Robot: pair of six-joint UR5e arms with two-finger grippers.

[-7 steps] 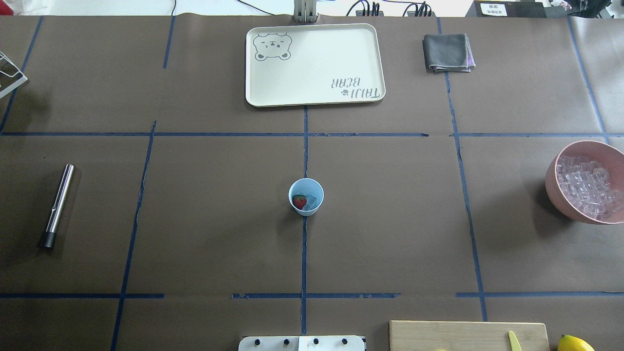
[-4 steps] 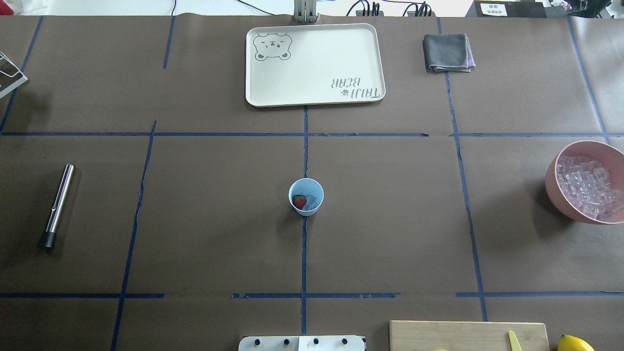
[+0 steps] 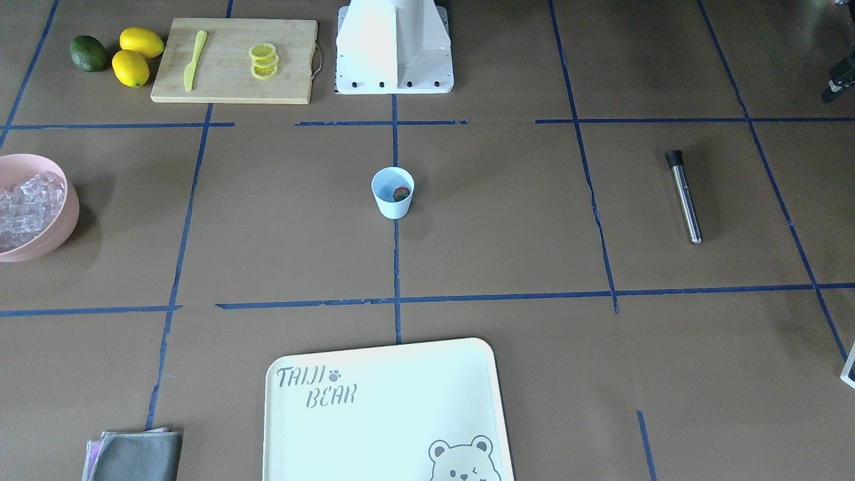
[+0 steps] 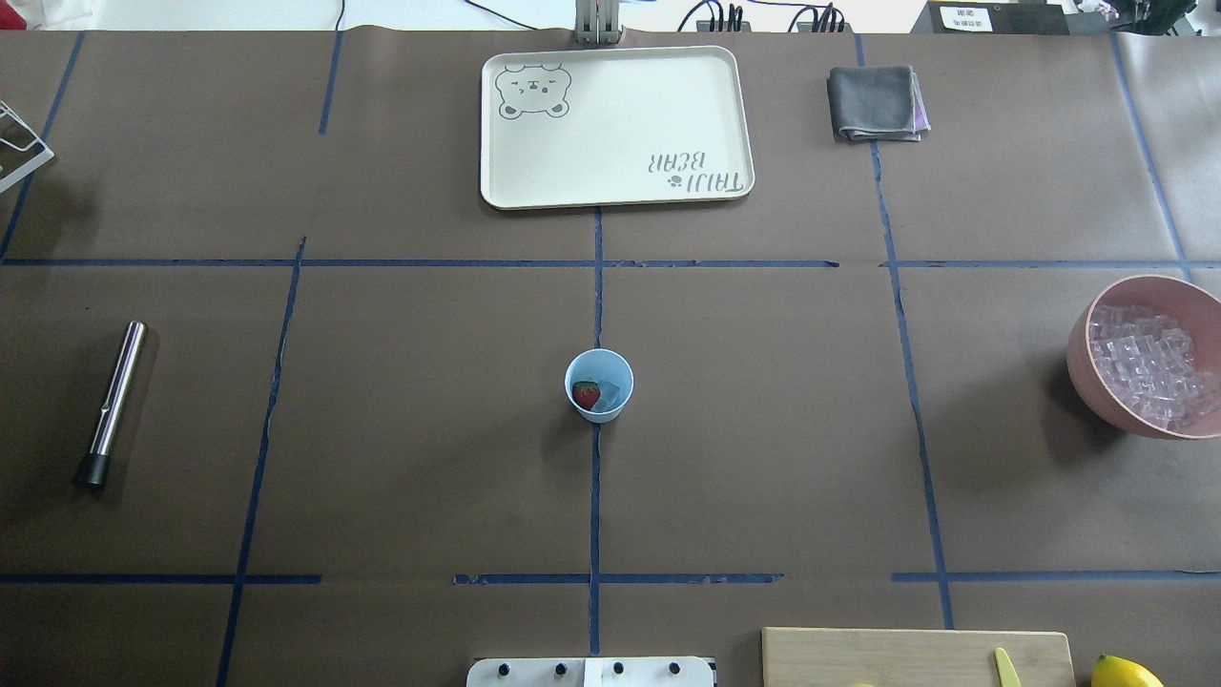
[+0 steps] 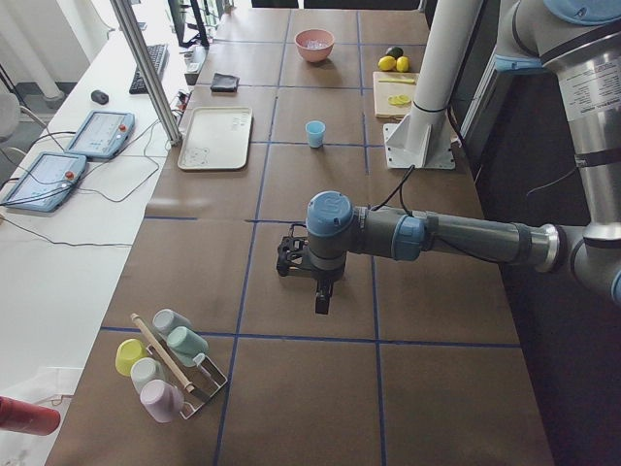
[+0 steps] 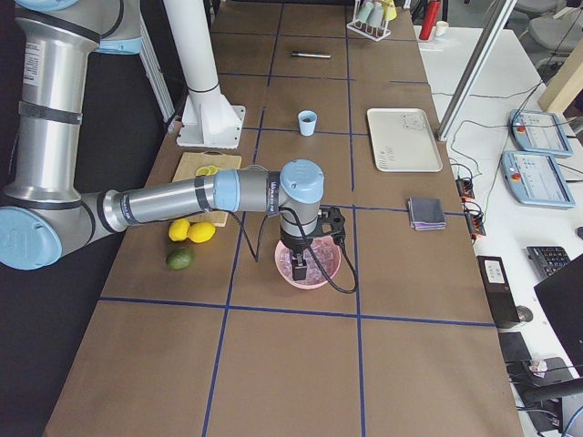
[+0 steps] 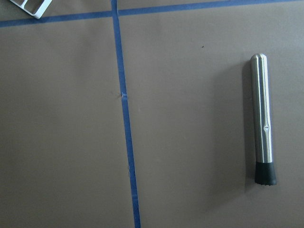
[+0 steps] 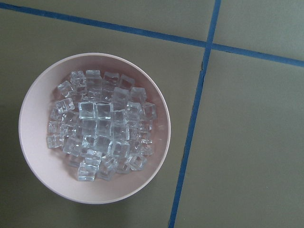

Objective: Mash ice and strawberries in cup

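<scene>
Strawberry [image 4: 586,393] and ice [image 4: 611,395] in cup [image 4: 599,361]

Overhead, front views opposed, both steep; share central cup [image 4: 603,364].

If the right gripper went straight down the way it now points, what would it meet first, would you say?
Most likely the ice piled in the pink bowl: the right gripper hangs pointing down over it, and its wrist view looks straight onto the cubes. Its height above them is unclear.

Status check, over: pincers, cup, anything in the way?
Left pincer above table near muddler, right pincer above pink bowl; open or shut, cannot tell. Cup upright, strawberry and ice inside, whole. Muddler lying untouched; no obstruction seen at cup.
</scene>
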